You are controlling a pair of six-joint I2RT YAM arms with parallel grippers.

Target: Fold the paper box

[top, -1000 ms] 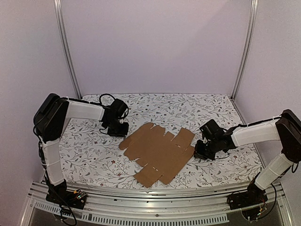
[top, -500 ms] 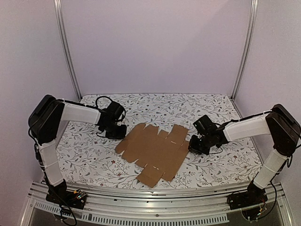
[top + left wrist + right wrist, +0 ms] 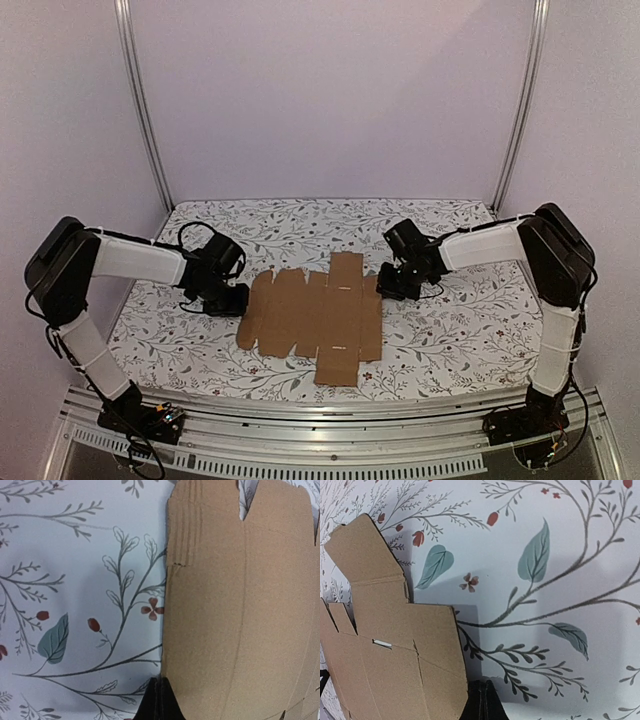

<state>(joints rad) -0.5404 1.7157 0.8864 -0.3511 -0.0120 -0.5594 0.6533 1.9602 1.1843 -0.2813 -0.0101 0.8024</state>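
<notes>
The paper box is a flat brown die-cut sheet with flaps, lying on the flowered table, its long side running left to right. My left gripper is shut and low at the sheet's left edge; in the left wrist view its closed tips touch the cardboard's edge. My right gripper is shut at the sheet's upper right edge; in the right wrist view its closed tips sit right beside the cardboard's edge.
A flower-patterned cloth covers the table. Purple walls and two metal posts stand at the back. A metal rail runs along the near edge.
The sheet has turned counterclockwise from a slanted lie to square with the table and shifted left. Both grippers moved with its edges, the left toward me, the right up and left.
</notes>
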